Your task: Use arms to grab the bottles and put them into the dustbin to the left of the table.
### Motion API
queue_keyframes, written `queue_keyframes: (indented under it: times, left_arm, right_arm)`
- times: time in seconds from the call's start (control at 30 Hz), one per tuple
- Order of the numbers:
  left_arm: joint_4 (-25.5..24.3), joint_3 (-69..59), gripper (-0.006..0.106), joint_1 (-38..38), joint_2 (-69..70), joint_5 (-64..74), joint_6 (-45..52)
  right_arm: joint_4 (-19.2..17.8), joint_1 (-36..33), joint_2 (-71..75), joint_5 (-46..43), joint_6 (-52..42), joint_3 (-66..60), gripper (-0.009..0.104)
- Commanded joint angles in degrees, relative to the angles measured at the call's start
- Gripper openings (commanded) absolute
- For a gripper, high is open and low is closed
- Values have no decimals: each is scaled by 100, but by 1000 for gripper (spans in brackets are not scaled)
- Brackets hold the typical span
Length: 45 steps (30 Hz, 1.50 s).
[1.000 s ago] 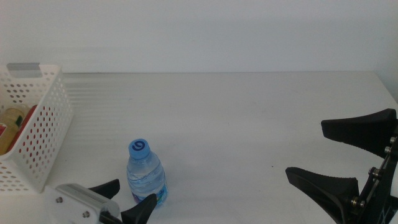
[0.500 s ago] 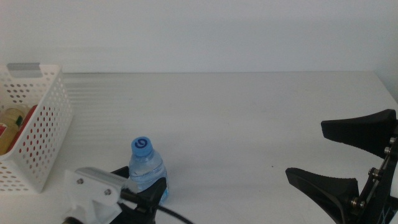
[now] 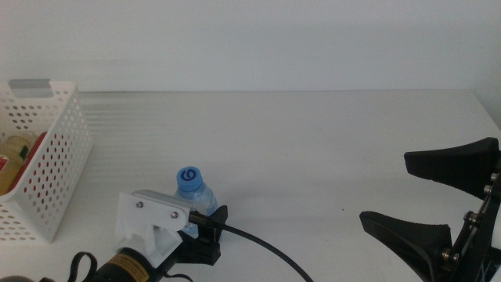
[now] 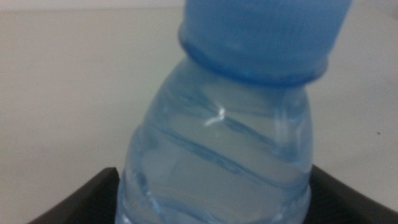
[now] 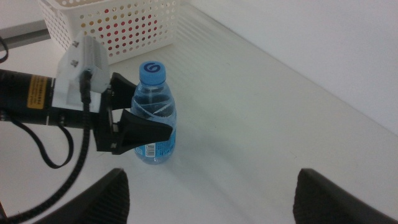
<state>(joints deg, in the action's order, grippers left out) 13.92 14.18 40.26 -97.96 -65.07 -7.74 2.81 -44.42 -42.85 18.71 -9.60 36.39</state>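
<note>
A small clear water bottle (image 3: 192, 186) with a blue cap stands upright on the white table (image 3: 313, 149), near its front left. My left gripper (image 3: 205, 223) is open, one jaw on each side of the bottle's body. In the left wrist view the bottle (image 4: 217, 143) fills the picture between the left gripper's (image 4: 214, 202) dark jaws. The right wrist view shows the bottle (image 5: 155, 118) and the left gripper (image 5: 134, 109) straddling it. My right gripper (image 3: 415, 196) waits open at the table's right edge. The white perforated dustbin (image 3: 59, 157) stands at the left.
Inside the dustbin lie a bottle of pale yellow liquid (image 3: 16, 150) and something red (image 3: 33, 153). The dustbin (image 5: 118, 25) also appears beyond the left arm in the right wrist view. A black cable (image 3: 266, 251) trails from the left wrist.
The left gripper has moved forward from the front edge until its open jaws sit around the water bottle. The bottle stays standing. The right gripper has not moved.
</note>
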Motion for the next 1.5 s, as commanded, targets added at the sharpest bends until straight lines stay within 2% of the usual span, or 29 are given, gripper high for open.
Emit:
queue_keyframes:
  times: [0.0, 0.13, 0.27, 0.37, 0.47, 0.6, 0.63, 0.87, 1.03, 1.23, 1.47]
  left_arm:
    - [64, 175, 88, 15, 125, -1034, 187]
    - [117, 244, 88, 15, 85, -1034, 667]
    - [104, 332, 87, 15, -20, -1034, 686]
    - [170, 406, 80, 15, -147, -1034, 686]
    - [196, 406, 63, 15, -274, -1034, 678]
    - [151, 394, 28, 15, -326, -1034, 644]
    - [-16, 387, -5, 15, -210, -1019, 650]
    - [-47, 387, -5, 15, 612, -254, 473]
    - [122, 459, -5, 15, 1510, 570, 618]
    - [843, 1166, -5, 15, 2322, 2559, 1766]
    - [1818, 2088, -5, 15, 2575, 3879, 2859]
  right_arm:
    - [-32, -2, 32, -383, -75, 155, 70]
    - [-32, -2, 32, -383, -75, 155, 70]
    - [-32, -2, 32, -383, -75, 155, 70]
    - [-32, -2, 32, -383, -75, 155, 70]
    - [-32, -2, 32, -383, -75, 155, 70]
    - [-32, -2, 32, -383, -75, 155, 70]
    - [-32, -2, 32, -383, -75, 155, 70]
    - [-32, -2, 32, -383, -75, 155, 70]
    - [-32, -2, 32, -383, -75, 155, 70]
    - [-32, -2, 32, -383, -75, 155, 70]
    - [-32, -2, 32, -383, -75, 155, 70]
